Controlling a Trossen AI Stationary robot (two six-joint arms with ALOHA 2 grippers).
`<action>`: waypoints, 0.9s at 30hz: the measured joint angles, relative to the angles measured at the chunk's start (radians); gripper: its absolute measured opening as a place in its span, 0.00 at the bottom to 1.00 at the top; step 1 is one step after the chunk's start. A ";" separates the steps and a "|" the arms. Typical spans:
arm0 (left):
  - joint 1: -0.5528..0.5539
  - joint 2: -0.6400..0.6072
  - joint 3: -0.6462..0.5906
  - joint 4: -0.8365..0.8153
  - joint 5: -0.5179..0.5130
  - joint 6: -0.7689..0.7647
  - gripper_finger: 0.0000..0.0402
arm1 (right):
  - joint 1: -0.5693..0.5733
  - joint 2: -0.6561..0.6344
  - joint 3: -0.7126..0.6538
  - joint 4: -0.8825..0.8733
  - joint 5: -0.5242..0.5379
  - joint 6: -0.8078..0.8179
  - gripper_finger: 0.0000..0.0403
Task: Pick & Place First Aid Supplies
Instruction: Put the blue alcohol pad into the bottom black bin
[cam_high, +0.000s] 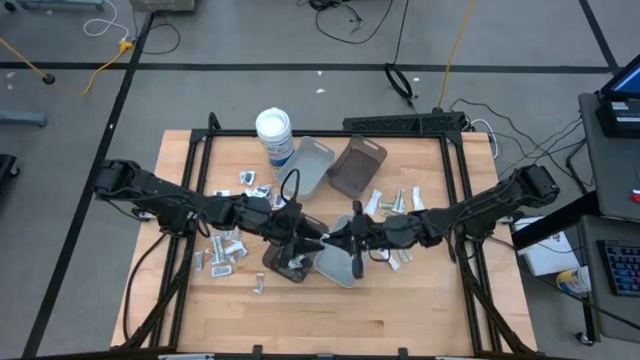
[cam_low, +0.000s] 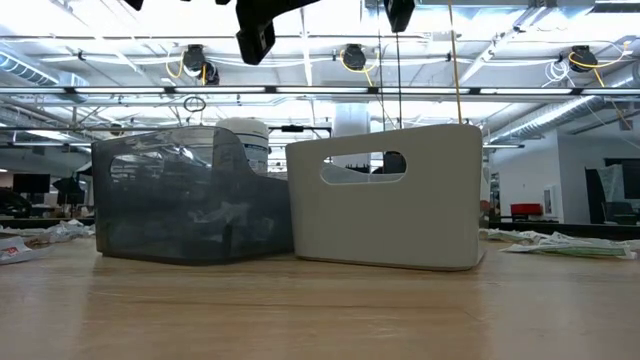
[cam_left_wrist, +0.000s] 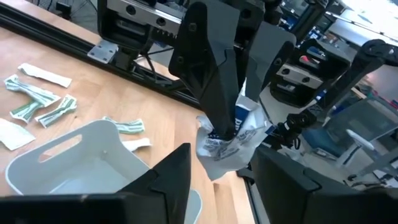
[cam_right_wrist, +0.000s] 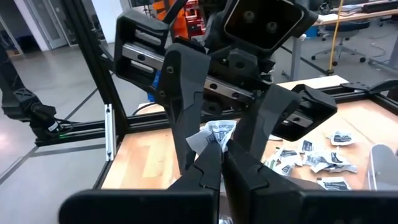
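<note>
One packet (cam_left_wrist: 245, 127) is sitting between my two end effectors, up in the air over the middle of the bench (cam_high: 400, 300). It is showing as a small, flat, crinkled white sachet with fine dark print and a blue patch on one face. My right end effector (cam_right_wrist: 221, 152) is pinching it, fingers pressed together on its lower edge. My left end effector (cam_left_wrist: 222, 158) is facing it tip to tip, fingers spread, one on each side of the packet; I cannot tell whether they are touching it.

The other supplies are lying on the bench in two loose scatters: one (cam_high: 228, 245) under my left arm, one (cam_high: 395, 200) under my right arm. They are looking like tiny white and silvery sachets with dark print, mixed with pale narrow strips, some striped green. They are overlapping too much for me to be giving a true count; the scatter under my left arm is running to over ten, the other to fewer.

Four trays are standing near the middle. A grey one (cam_high: 312, 160) and a brown one (cam_high: 358, 165) are sitting side by side at the far side. A dark smoky one (cam_high: 280, 262) and a pale one (cam_high: 340, 265) are touching, just under my end effectors.

One white tub (cam_high: 274, 130) with a blue label is standing beside the grey tray.
</note>
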 joint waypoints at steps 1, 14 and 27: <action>0.000 0.000 0.000 0.000 0.001 -0.003 0.37 | -0.001 0.000 0.000 0.001 0.000 0.002 0.00; 0.001 0.000 0.000 -0.001 0.038 -0.056 0.01 | -0.001 0.000 0.000 0.001 -0.001 0.023 0.06; 0.022 0.000 0.000 -0.184 0.092 -0.294 0.00 | -0.001 -0.062 0.000 -0.042 -0.001 -0.010 0.23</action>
